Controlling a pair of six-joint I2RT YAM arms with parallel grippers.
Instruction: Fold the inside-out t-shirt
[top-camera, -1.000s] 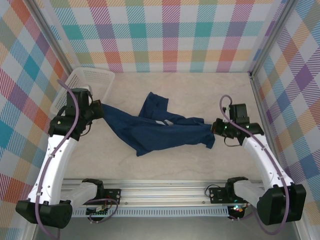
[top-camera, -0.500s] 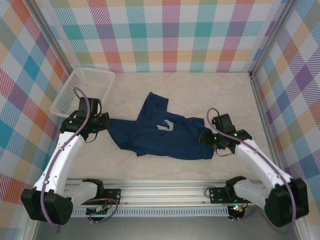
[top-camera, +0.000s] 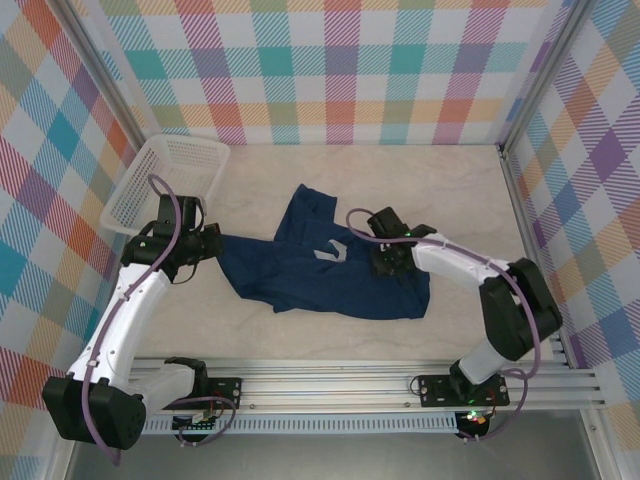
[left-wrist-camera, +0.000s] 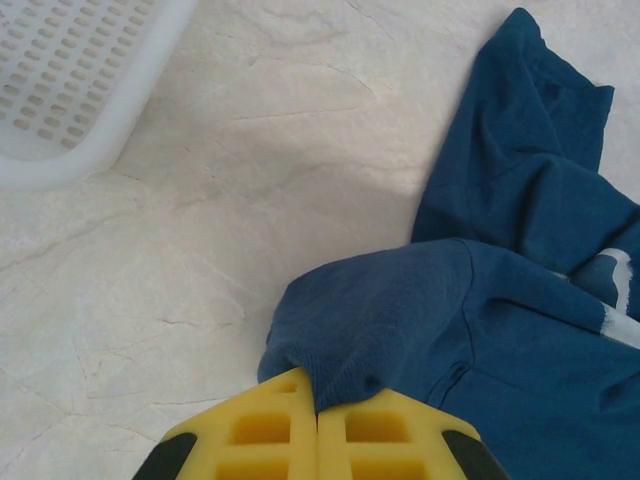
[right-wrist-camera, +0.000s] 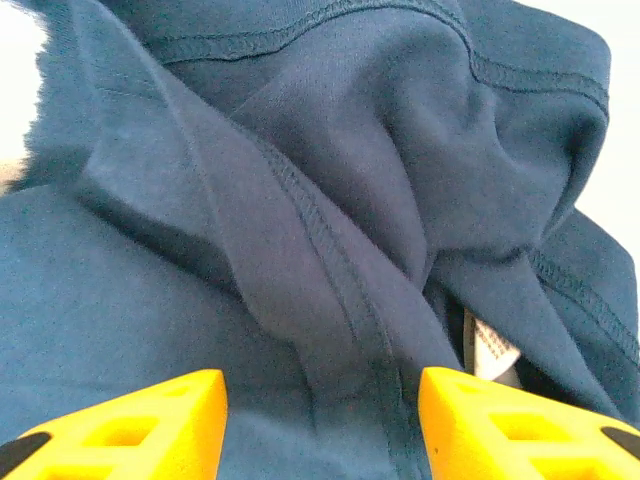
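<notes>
The inside-out t-shirt lies crumpled in the middle of the table, dark navy with seams showing and a pale label on top. My left gripper is shut on the shirt's left edge; in the left wrist view the yellow fingers pinch a fold of the navy cloth. Over the shirt's right part, my right gripper hovers open. Its yellow fingertips stand wide apart either side of a stitched seam, with a white care label close by.
A white perforated basket stands at the back left, its corner seen in the left wrist view. Plaid walls enclose the pale table. A metal rail runs along the near edge.
My right gripper let go of the shirt's right end, opened, and moved a little left over the shirt's right part. The shirt went slack and settled flatter on the table. The left gripper moved slightly nearer, still holding the cloth.
</notes>
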